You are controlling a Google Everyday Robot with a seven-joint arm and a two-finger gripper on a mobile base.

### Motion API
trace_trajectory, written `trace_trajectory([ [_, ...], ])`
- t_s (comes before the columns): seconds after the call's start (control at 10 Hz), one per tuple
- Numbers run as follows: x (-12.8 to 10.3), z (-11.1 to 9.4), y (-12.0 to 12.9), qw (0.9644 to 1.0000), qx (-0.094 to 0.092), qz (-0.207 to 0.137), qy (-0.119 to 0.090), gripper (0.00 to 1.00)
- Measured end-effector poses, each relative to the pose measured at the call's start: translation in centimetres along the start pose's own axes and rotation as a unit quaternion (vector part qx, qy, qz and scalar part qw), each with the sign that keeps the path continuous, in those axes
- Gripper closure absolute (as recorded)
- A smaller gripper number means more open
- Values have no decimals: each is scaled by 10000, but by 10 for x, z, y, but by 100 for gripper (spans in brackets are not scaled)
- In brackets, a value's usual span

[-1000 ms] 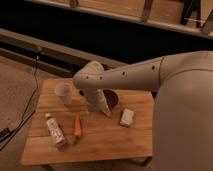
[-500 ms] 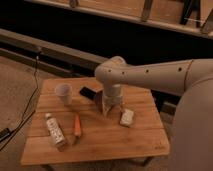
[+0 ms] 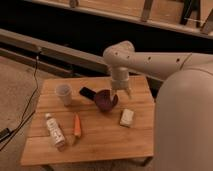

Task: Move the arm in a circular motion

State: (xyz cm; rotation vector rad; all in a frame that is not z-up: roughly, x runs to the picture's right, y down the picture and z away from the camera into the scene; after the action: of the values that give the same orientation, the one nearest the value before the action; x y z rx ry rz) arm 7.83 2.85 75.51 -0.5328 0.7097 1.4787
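The arm (image 3: 155, 61) is thick, smooth and beige-white. It reaches in from the right across the back of the wooden table (image 3: 100, 142). Its elbow bends down at the table's far edge. The cylindrical wrist hangs from there, and the gripper (image 3: 120, 93) is well above the table's back right part. It is just right of a dark maroon bowl (image 3: 105, 100) and seems to be over the bowl's rim. I see nothing held in it.
On the table are a white cup (image 3: 64, 94), a black flat object (image 3: 87, 92), a lying bottle (image 3: 55, 131), a carrot (image 3: 77, 125) and a pale block (image 3: 127, 117). A cable (image 3: 30, 100) runs over the floor at left. A dark ledge is behind.
The elbow and wrist have swung from the table's left-middle to its back right. The bowl, once hidden behind the wrist, now shows. The table's objects have not moved.
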Motion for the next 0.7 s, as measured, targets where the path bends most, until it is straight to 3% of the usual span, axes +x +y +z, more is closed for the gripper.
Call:
trace_trajectory([
  [0.3, -41, -25, 36, 9998, 180, -10, -23, 35],
  [0.7, -68, -29, 124, 9987, 256, -445, 49, 35],
])
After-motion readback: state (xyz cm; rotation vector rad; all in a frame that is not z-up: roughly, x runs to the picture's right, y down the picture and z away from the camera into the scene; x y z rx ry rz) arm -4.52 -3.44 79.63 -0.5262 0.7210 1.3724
